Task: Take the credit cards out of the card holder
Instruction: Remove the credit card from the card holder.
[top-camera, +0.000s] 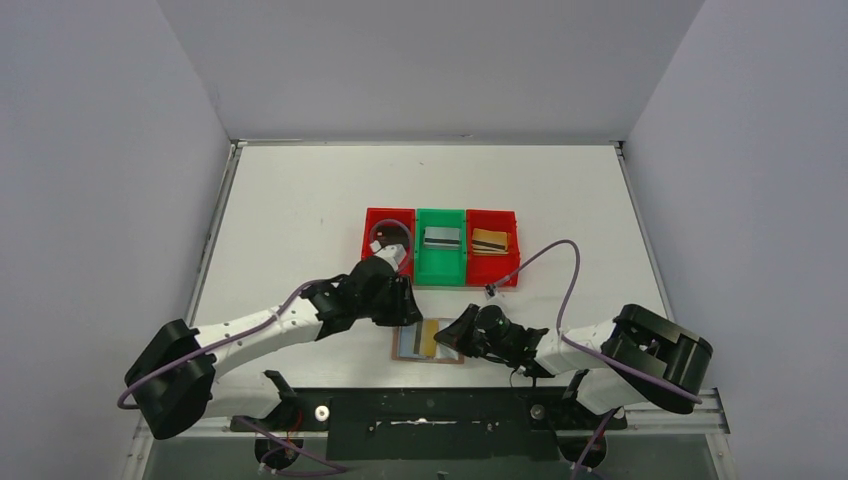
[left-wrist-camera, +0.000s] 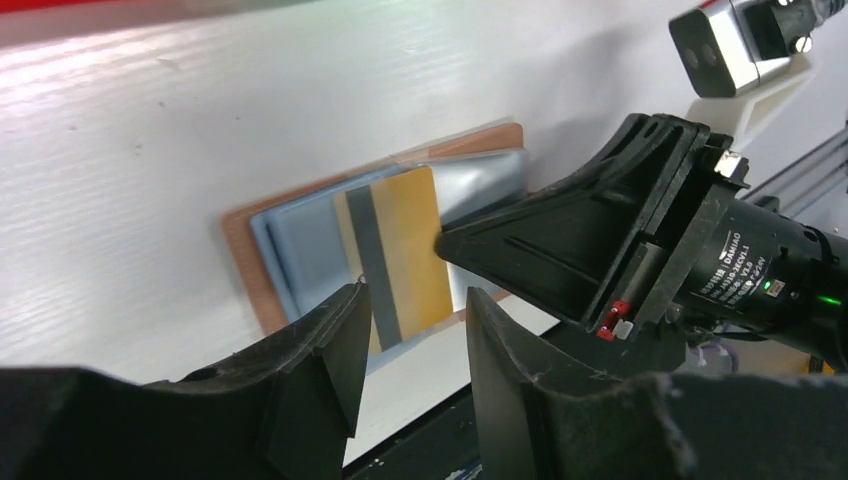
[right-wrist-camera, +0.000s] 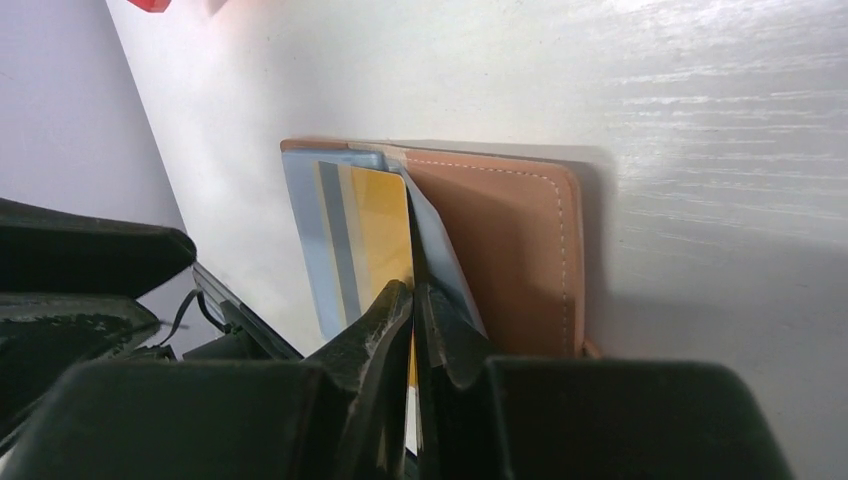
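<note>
Claw fingers (left-wrist-camera: 320, 370) stood partly apart and held nothing as our left claw (left-wrist-camera: 410, 345) hovered just over the card holder (right-wrist-camera: 510, 250). The holder lay opened flat on the surface (top-camera: 300, 220), close to the arms' bases and between the two arms. We had the right claw (right-wrist-camera: 413, 320) shut tight on a thin edge at the holder's middle. It looked like the lifted grey-blue lining beside the gold card (right-wrist-camera: 380, 230); whether the card itself was caught we could not tell. That card, a grey stripe down its length, lay with its long axis running toward the left claw, its end just below those fingers. We judged the left arm best placed to draw it out lengthwise while the right pinned the holder. Beyond, a green bin (top-camera: 440, 275) held a silver-grey card (top-camera: 441, 237) and a red bin (top-camera: 492, 268) a gold-tan card (top-camera: 489, 240).
</note>
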